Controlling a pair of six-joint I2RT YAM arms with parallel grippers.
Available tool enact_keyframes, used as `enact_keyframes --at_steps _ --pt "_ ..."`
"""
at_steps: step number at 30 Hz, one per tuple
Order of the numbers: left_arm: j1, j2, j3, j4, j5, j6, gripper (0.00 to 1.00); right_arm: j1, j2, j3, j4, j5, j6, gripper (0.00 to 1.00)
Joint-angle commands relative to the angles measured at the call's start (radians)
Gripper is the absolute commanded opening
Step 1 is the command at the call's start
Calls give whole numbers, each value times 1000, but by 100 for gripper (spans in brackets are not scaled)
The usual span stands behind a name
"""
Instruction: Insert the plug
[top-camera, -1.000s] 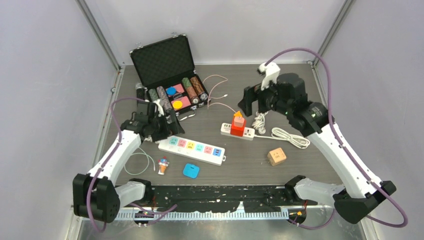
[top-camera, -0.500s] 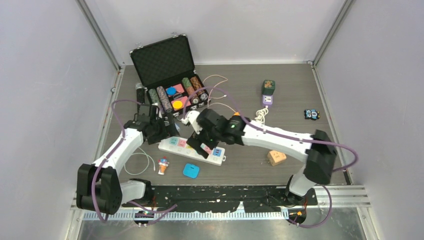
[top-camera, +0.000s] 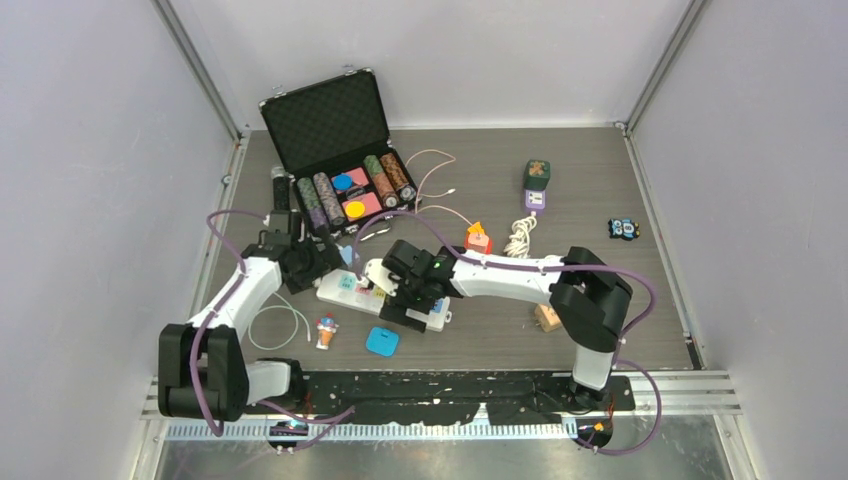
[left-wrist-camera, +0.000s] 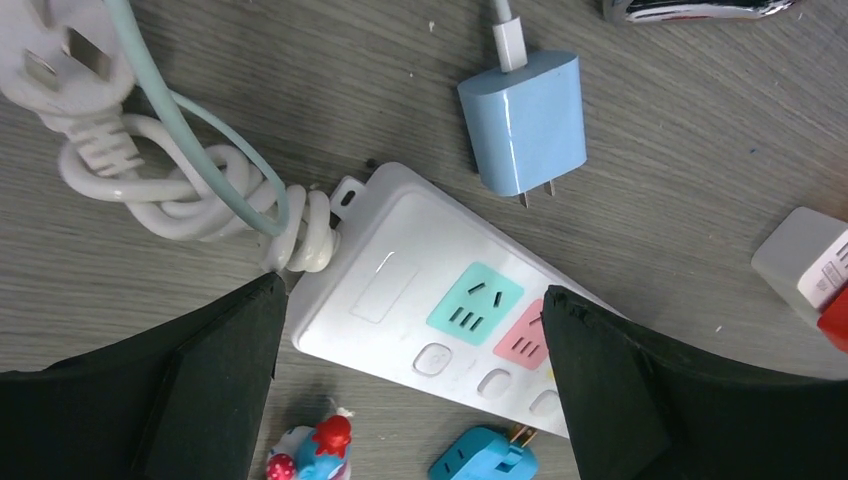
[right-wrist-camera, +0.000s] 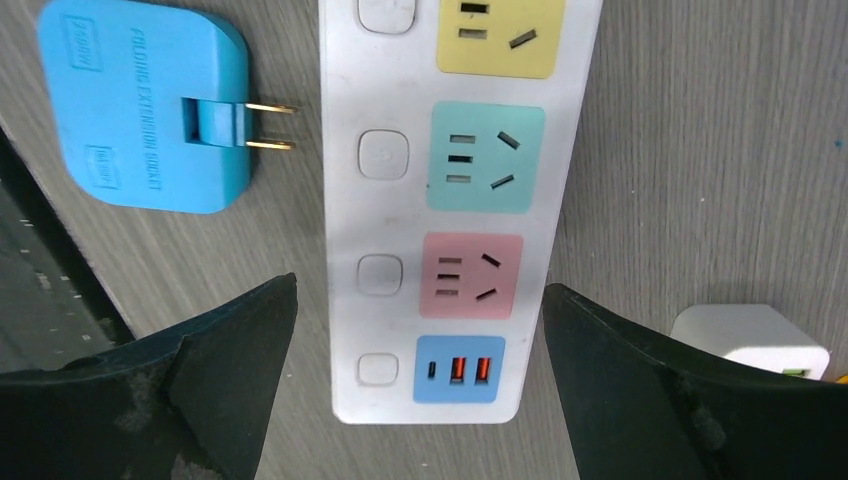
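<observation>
Power strip (left-wrist-camera: 400, 280): white, coloured sockets face up, flat on the table (top-camera: 600, 170).
Left gripper (left-wrist-camera: 410, 300): fingers spread wide, holding nothing, over the strip's cord end.
Right gripper (right-wrist-camera: 418, 290): fingers spread wide, empty, above the pink socket.
Blue charger plug (left-wrist-camera: 522, 120): on the table near the cord end, prongs toward the strip, not touching.
Flat blue plug (right-wrist-camera: 140, 110): beside the strip, prongs just short of its edge.

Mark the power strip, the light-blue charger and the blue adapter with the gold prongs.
power strip (right-wrist-camera: 480, 222): right wrist view, white gap between teal and pink sockets.
light-blue charger (left-wrist-camera: 522, 120): left wrist view, middle of its body.
blue adapter (right-wrist-camera: 140, 110): right wrist view, flat printed face.
</observation>
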Motion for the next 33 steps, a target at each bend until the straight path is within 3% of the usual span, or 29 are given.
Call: enact_keyframes --at_steps 1,5,8,17,19,20,23,29,33 --pt "8 15 -48 93 72 -104 97 4 26 -23 70 33 -114 97" --pt "7 24 -61 111 98 -122 95 -14 41 -44 79 83 -163 99" --pt "10 18 -59 105 95 -113 96 -53 36 -54 73 88 -176 94" --pt "10 -29 -50 87 83 -95 95 -128 -36 -77 57 -18 -230 69" --pt "12 -37 -39 74 75 -88 95 -128 -28 -52 32 -12 -224 72" --pt "12 -43 -32 69 71 -83 95 -129 -25 -40 24 7 -202 82" --pt "11 -55 -12 52 54 -70 95 -128 -36 15 -5 28 -163 97" --pt "11 -90 25 27 41 -44 95 -131 -186 116 -8 -20 -45 95" --pt "12 -117 43 1 29 -16 94 -153 -327 128 -11 102 171 95"
